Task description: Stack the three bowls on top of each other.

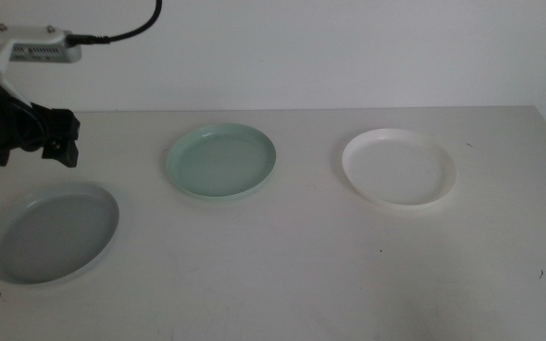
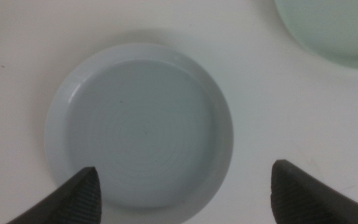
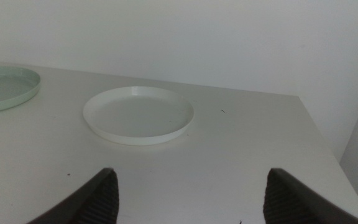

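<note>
Hovering open-jawed, left gripper [image 2: 182, 186] over the grey bowl [image 1: 51, 233]; mint bowl [image 1: 222, 161], white bowl [image 1: 398, 168] apart, nothing stacked (right gripper [image 3: 188, 193] waiting, jaws spread).

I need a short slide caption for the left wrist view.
Open left gripper hovers above the grey bowl; mint bowl beside it.

We've got bare table [image 1: 292, 275] between all three dishes, none touching. Nothing sits above the grey bowl [image 1: 52, 233], mint bowl [image 1: 221, 161] or white bowl [image 1: 398, 168].
</note>
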`<control>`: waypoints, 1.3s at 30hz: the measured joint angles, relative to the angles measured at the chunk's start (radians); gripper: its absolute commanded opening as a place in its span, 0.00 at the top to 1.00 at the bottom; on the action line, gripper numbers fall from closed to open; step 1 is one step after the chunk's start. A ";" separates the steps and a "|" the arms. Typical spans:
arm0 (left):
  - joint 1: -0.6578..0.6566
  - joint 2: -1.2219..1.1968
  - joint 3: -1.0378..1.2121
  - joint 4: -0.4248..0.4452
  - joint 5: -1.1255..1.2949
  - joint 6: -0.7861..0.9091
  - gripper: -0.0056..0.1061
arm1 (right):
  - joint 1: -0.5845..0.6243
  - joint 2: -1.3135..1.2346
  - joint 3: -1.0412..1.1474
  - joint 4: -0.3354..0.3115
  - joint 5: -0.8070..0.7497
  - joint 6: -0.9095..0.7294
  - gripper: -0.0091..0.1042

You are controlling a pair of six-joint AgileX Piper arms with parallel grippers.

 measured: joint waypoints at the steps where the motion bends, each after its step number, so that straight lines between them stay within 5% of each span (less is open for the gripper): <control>1: 0.000 0.013 0.000 0.000 0.000 0.000 0.01 | 0.000 0.000 0.000 0.000 0.000 0.000 0.40; 8: 0.054 0.077 0.000 0.000 0.000 0.053 0.01 | 0.000 0.000 0.000 0.000 0.000 0.000 0.40; 25: 0.361 0.223 -0.005 -0.173 -0.037 0.387 0.01 | 0.000 0.000 0.000 0.000 0.000 0.000 0.40; 39: 0.380 0.439 -0.006 -0.208 -0.209 0.460 0.01 | 0.000 0.000 0.000 0.000 0.000 0.000 0.40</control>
